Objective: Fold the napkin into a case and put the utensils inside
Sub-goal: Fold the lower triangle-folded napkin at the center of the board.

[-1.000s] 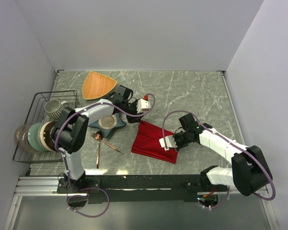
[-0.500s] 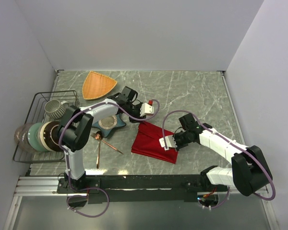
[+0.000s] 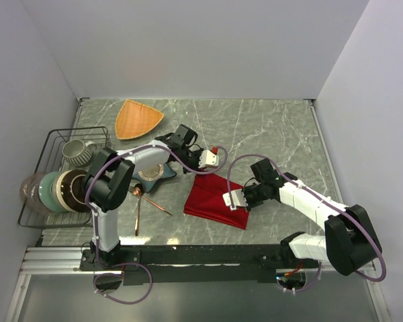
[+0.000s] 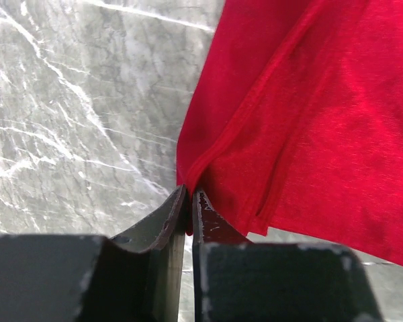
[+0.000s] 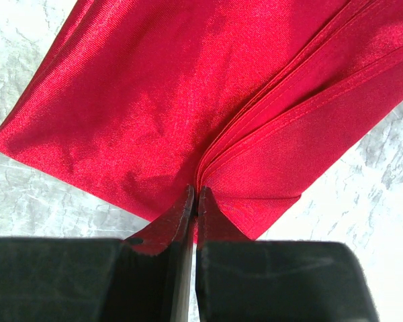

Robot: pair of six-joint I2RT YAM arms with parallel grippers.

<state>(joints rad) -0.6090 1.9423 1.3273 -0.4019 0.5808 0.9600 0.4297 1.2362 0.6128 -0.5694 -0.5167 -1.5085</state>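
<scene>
Napkin (image 4: 309, 100) corner sits pinched between the jaws of the left gripper (image 4: 190, 196), which stood wider a moment ago and have just narrowed onto it. The right gripper (image 5: 194, 196) stays clamped on the layered edge opposite. The cloth lies folded on the table (image 3: 275, 127) (no pocket yet), so the next fold can likely begin. The utensils (image 3: 138, 208) wait beside the blue dish (image 3: 166, 173).

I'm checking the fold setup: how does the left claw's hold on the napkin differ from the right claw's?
The left claw pinches a thin hemmed corner at the far end of the napkin; the right claw pinches its right-hand edge. The left claw's bite takes in little cloth; the right claw's takes in several stacked folds. Both claws are shut on the red cloth.
</scene>
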